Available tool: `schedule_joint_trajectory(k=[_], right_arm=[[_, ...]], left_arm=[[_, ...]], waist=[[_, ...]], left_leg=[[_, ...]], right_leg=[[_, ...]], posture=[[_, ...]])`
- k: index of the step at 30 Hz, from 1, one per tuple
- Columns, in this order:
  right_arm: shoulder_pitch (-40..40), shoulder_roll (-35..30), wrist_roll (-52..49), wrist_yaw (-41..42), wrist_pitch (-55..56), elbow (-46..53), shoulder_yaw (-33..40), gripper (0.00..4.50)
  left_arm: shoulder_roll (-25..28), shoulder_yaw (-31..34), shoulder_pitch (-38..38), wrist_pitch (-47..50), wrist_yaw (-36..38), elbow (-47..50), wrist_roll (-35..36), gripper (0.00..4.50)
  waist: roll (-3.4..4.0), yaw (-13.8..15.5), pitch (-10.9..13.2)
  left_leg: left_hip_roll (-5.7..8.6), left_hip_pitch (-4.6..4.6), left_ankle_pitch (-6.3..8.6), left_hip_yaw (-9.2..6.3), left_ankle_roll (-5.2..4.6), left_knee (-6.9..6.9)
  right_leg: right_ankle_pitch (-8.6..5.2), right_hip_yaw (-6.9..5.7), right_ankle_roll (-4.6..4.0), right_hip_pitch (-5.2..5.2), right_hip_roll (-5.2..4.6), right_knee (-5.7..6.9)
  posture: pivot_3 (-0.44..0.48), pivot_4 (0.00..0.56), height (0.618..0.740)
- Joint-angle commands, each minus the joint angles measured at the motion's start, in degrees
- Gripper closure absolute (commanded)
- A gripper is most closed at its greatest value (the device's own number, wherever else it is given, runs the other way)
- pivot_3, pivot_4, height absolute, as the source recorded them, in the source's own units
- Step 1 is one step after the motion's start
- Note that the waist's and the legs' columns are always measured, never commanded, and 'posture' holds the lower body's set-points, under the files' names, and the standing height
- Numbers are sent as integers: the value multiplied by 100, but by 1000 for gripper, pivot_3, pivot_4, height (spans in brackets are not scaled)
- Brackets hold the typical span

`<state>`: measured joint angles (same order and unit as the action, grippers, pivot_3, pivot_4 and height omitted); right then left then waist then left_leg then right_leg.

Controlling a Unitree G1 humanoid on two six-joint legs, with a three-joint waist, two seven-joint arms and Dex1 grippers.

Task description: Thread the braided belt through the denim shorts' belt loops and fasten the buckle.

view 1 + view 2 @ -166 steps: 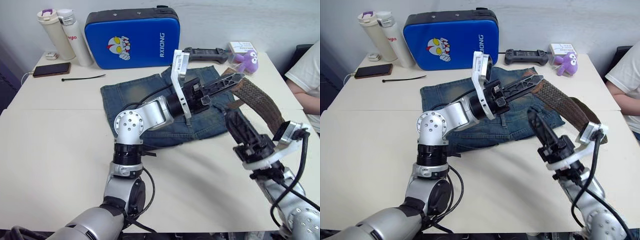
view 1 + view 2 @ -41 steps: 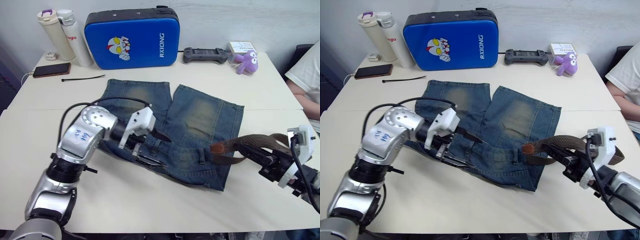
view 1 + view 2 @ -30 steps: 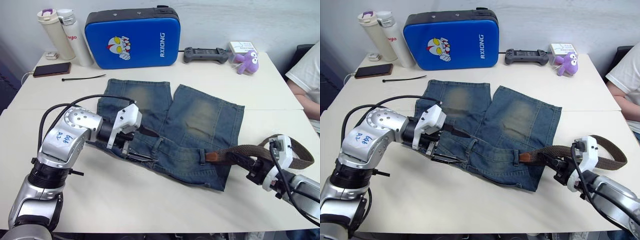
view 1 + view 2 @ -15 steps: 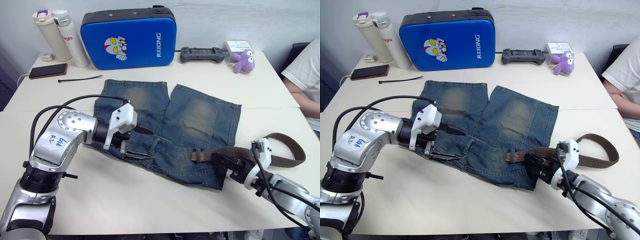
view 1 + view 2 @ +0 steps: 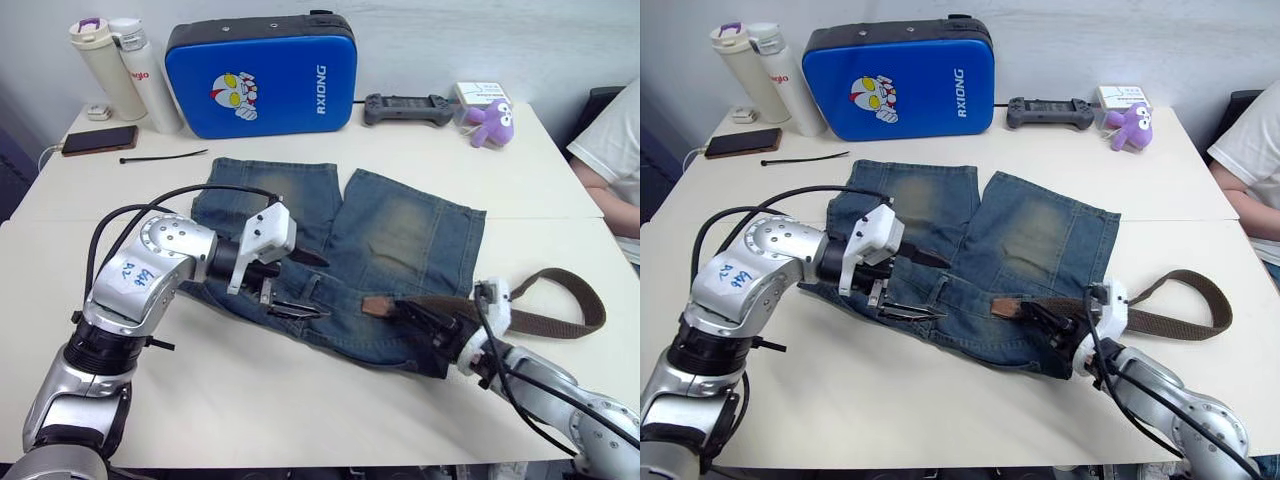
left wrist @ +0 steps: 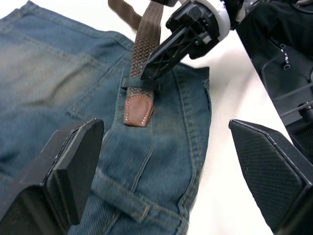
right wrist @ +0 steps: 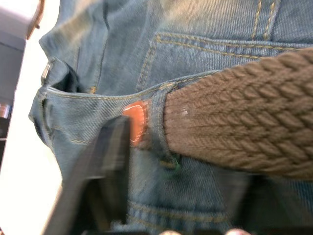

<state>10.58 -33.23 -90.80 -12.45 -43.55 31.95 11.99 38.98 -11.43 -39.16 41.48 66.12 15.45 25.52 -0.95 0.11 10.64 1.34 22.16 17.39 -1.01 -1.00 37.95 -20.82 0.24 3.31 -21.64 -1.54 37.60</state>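
Observation:
The denim shorts (image 5: pixel 400 225) lie flat on the table, waistband nearest me. The braided belt (image 5: pixel 560 285) curls in a loop at the right and runs left along the waistband. Its tan tip (image 6: pixel 138 108) pokes out past one of the belt loops (image 6: pixel 138 84), so the strap passes under that loop. My right gripper (image 5: pixel 415 312) lies along the belt just behind that loop, fingers (image 7: pixel 105 166) spread apart, the strap between them. My left gripper (image 5: pixel 308 285) hovers open over the waistband, a short way left of the tip. The buckle is hidden.
Along the table's far side stand a blue case (image 5: pixel 262 75) and two bottles (image 5: pixel 110 65). There too lie a phone (image 5: pixel 100 138), a black cable tie (image 5: pixel 165 156), a game controller (image 5: pixel 410 108) and a purple toy (image 5: pixel 492 120). A person's sleeve (image 5: pixel 615 130) is at the right edge.
My right gripper has slid left along the waistband, carrying the belt's tip further past the loop, and its fingers are opening again. The left gripper has opened and moved down over the waistband.

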Motion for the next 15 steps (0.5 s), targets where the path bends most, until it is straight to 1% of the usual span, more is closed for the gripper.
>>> schedule_joint_trajectory(k=[1, 6, 15], right_arm=[[601, 90, -330, 11, 223, 258, 450, 15], [1101, 457, -486, 58, 695, 501, 796, 15], [1184, 1121, -410, 1, 1177, 165, 770, 15]], left_arm=[[-67, -47, -120, -159, 70, -70, 10, 0], [-222, -191, -248, -283, 134, -242, -13, 0], [-285, -251, -405, -342, 172, -355, -34, 0]], waist=[[0, -5, 0], [0, -26, 0], [1, -27, 0]], left_leg=[[0, 0, 0, 0, 0, 0], [0, -3, 1, 2, -2, 1], [0, -7, -1, 3, 2, -3]], right_leg=[[0, 0, 0, 0, 0, 0], [0, 4, 0, 2, 0, 0], [0, 6, -1, -1, 0, 2]], posture=[[0, 150, 739], [0, 150, 739], [0, 150, 739]])
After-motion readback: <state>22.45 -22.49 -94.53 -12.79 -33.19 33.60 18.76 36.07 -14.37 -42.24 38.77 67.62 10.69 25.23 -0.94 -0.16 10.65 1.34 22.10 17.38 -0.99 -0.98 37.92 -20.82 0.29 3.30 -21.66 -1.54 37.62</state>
